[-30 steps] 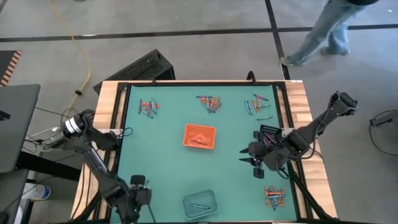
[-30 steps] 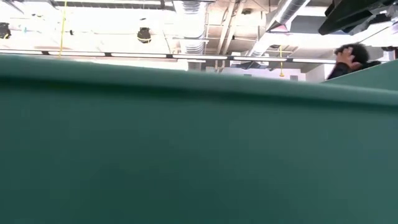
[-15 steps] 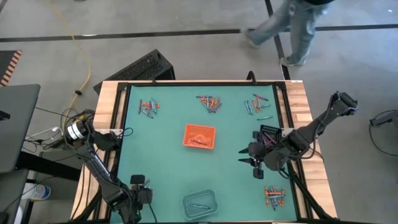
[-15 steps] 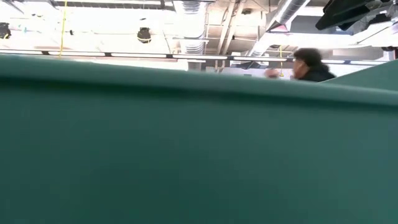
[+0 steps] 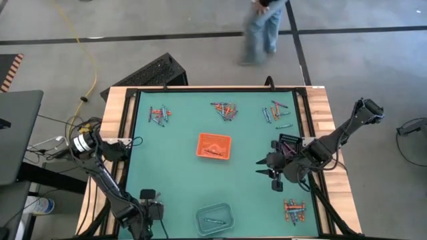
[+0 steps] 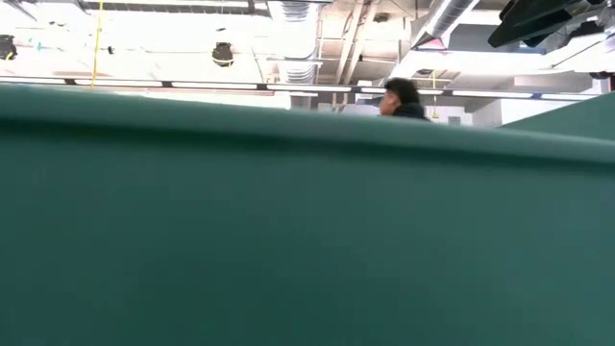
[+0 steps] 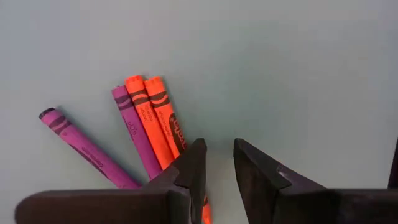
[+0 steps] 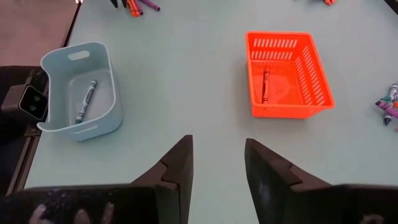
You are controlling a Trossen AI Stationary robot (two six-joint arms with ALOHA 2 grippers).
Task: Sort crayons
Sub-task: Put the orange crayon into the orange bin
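Left wrist view: left hand (image 7: pixel 217 163) beside crayons (image 7: pixel 149 121)

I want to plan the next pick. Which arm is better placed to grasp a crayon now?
Probably the left. The left gripper hangs right over orange and purple crayons, jaws narrowly apart. The right gripper hovers open over bare mat, away from any pile.
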